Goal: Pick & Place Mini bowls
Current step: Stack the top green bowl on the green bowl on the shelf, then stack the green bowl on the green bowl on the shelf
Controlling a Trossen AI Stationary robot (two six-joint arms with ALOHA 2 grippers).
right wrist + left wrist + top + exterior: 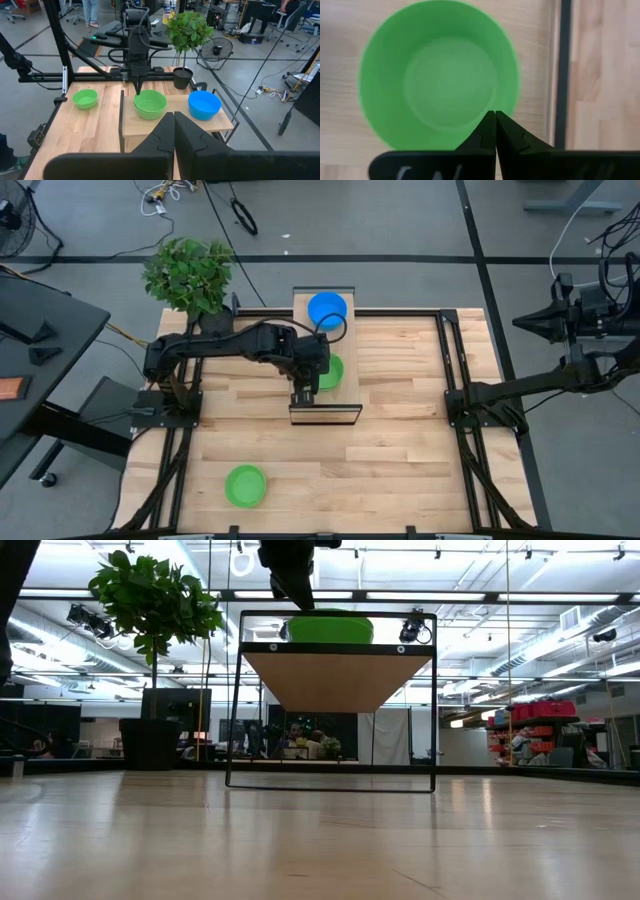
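Note:
A green mini bowl (440, 75) sits on the wooden top of a raised black-framed stand (325, 412), and a blue mini bowl (327, 308) sits at the stand's far end. Another green mini bowl (245, 485) rests on the table near its front left. My left gripper (495, 114) is shut and points steeply down, its tips at the left inner wall of the green bowl on the stand (150, 104). My right gripper (174, 114) is shut with nothing in it, held high at the table's right side. My left gripper comes from above, slanting from the table's left, with its shut fingertips (138, 91) at the rim and inner wall (485, 100) of the green bowl on the stand. Whether the tips touch the bowl, I cannot tell. The bowl sits upright on the stand's top.
A leafy plant in a dark pot (190, 275) stands at the table's far left corner, just behind the left arm. The stand's thin black frame (432, 700) rises from the table's middle. Bare wooden table lies to the front and right of the stand.

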